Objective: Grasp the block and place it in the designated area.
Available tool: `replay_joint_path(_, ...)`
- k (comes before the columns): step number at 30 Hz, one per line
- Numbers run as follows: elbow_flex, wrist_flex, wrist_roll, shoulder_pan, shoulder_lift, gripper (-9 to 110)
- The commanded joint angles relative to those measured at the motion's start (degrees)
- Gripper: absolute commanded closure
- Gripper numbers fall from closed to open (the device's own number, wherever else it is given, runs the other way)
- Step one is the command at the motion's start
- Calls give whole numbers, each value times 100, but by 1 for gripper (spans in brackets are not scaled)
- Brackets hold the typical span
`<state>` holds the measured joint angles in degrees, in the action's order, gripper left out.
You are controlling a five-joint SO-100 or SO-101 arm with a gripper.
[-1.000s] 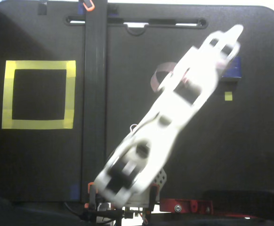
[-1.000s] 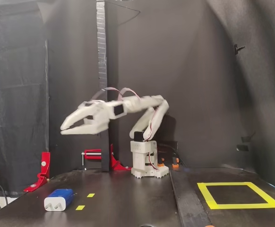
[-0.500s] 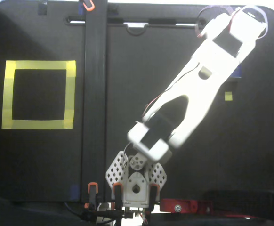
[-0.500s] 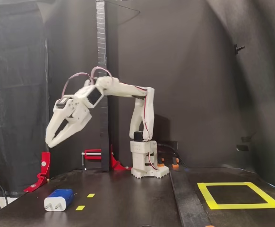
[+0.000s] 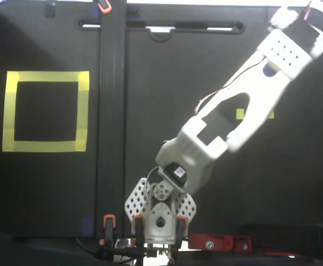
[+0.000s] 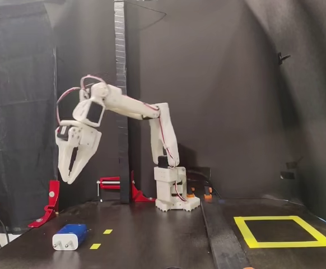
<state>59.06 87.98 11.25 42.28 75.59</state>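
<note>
Side-on fixed view: the block (image 6: 70, 236) lies on the dark counter (image 6: 152, 241) at lower left, white pronged end toward the camera, just beside two small yellow markers (image 6: 101, 238). The gripper (image 6: 69, 178) hangs well above it, pointing down, jaws slightly parted and holding nothing. The designated area (image 6: 283, 231) sits well apart at lower right. Top-down fixed view: the white arm (image 5: 233, 119) stretches toward the upper right and covers the block; the designated area (image 5: 46, 145) lies at left.

block (image 6: 70, 236): hidden under arm in top-down fixed view | pincer (image 6: 69, 178): jaw gap indistinct
</note>
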Motion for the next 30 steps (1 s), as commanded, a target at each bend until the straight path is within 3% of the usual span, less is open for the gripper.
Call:
replay_joint_path(1,-448,176,44,53,-185,102)
replay_joint_path(19,-475,-211,571,105,-545,102)
replay_joint_path(24,-466,-211,2101,132,-571,102)
replay_joint_path(30,-457,18,4983,97,-563,102)
